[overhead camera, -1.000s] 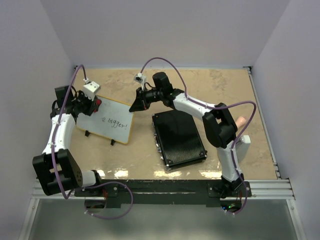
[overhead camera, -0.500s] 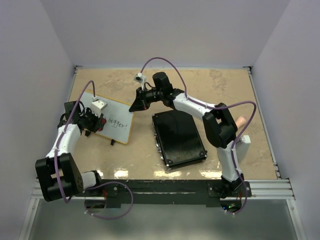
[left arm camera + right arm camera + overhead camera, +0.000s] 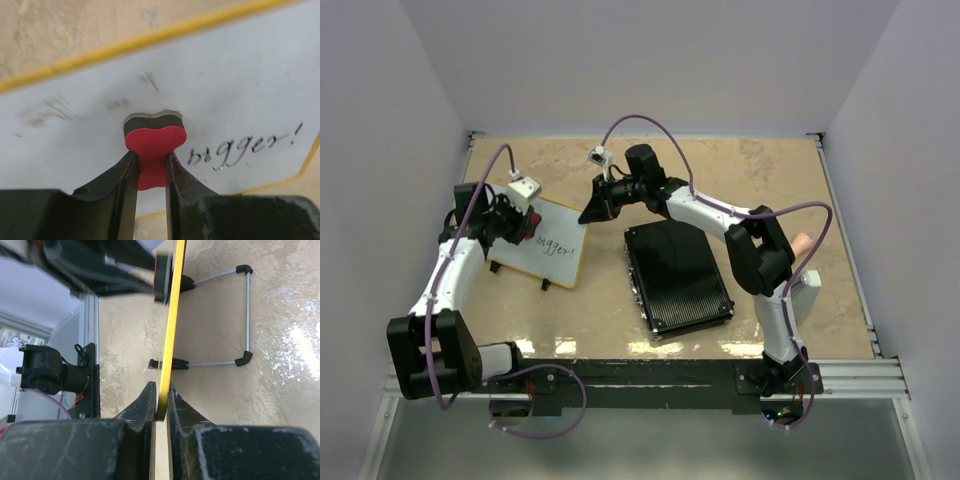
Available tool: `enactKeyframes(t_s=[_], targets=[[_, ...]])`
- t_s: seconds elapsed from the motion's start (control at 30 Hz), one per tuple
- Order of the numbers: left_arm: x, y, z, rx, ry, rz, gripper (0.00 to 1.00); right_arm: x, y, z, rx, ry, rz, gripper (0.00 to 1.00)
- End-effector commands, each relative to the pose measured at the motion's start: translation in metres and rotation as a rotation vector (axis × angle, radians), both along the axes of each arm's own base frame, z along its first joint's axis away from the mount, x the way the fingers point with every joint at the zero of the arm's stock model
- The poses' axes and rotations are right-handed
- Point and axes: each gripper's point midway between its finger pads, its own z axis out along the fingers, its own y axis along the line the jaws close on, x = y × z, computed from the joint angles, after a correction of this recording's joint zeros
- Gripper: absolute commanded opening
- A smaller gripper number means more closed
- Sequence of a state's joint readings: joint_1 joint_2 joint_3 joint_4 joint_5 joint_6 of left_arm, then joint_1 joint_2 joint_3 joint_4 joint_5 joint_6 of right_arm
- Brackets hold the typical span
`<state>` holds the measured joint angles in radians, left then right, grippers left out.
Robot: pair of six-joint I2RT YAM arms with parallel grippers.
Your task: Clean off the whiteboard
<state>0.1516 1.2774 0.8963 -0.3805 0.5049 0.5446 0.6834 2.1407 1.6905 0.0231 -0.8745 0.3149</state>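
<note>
Two arms are bolted at the bottom edge of the overhead view. Just above their bases, in the middle of the frame, a black ribbed case (image 3: 677, 277) lies flat on the tan table (image 3: 770, 170).

To its left, at left-centre of the frame, stands the whiteboard (image 3: 558, 248). It leans back on a thin wire stand (image 3: 248, 315) with small black feet. The word "bigger!" is handwritten toward its lower right corner. Higher up the white face I see only faint grey smears.

The left arm (image 3: 450, 280) reaches up from the lower left to the board's upper left part. Its left gripper (image 3: 150, 162) is clamped tight on a red heart-shaped eraser (image 3: 155, 140). The eraser's dark pad is pressed flat against the white surface, just left of the writing.

The right arm (image 3: 760, 255) arches from the lower right, up and over the case. Its right gripper (image 3: 161, 392) has its fingers nearly closed and pinches the board's thin yellow-tan edge, near the top right corner in the overhead view.

At the right of the frame something pale pink (image 3: 803, 243) peeps out behind the right arm's elbow. I can't make out what it is.
</note>
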Motion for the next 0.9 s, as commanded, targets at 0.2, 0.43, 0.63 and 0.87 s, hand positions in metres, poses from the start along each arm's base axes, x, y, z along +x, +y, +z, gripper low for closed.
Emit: enactKeyframes(t_s=[0.2, 0.43, 0.63, 0.87], targets=[[-0.048, -0.004, -0.068, 0.084, 0.143, -0.054, 0.00, -0.024, 0.013, -0.006, 0.016, -0.028, 0.101, 0.00], [0.021, -0.007, 0.043, -0.002, -0.054, 0.007, 0.00, -0.023, 0.014, -0.007, 0.016, -0.028, 0.100, 0.00], [0.028, -0.016, 0.053, -0.016, -0.053, -0.018, 0.00, -0.022, 0.014, -0.004, 0.020, -0.031, 0.099, 0.00], [-0.026, -0.011, -0.028, 0.072, 0.084, -0.043, 0.00, -0.023, 0.014, -0.004, 0.020, -0.031, 0.099, 0.00]])
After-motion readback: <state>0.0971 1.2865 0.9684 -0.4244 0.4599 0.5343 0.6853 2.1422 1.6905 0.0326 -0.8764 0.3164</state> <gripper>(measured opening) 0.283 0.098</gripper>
